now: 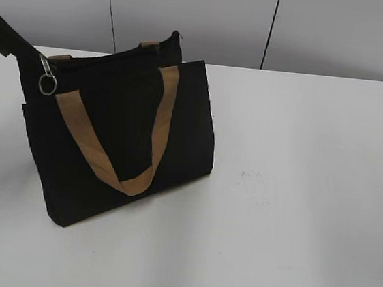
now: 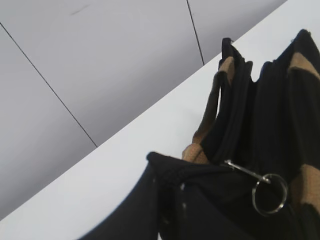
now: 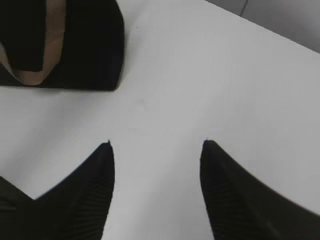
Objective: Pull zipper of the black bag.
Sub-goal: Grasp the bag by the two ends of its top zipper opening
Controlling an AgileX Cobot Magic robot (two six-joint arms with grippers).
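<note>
The black bag (image 1: 109, 142) stands upright on the left of the white table, with a tan handle (image 1: 162, 113) hanging down its front. The zipper's silver pull tab with a ring (image 1: 46, 77) hangs at the bag's top left end. My left gripper (image 1: 14, 41) is shut on the bag's top left corner, just beside the tab. In the left wrist view the shut jaws (image 2: 175, 177) pinch black fabric, the tab and ring (image 2: 260, 187) are to their right, and the zip track (image 2: 236, 115) runs away from them. My right gripper (image 3: 156, 145) is open and empty over bare table; the bag's lower corner (image 3: 90, 45) lies beyond it.
The white table (image 1: 295, 195) stretches to the right of the bag. A grey panelled wall (image 1: 205, 15) with dark seams stands behind the table's far edge. The right arm does not show in the exterior view.
</note>
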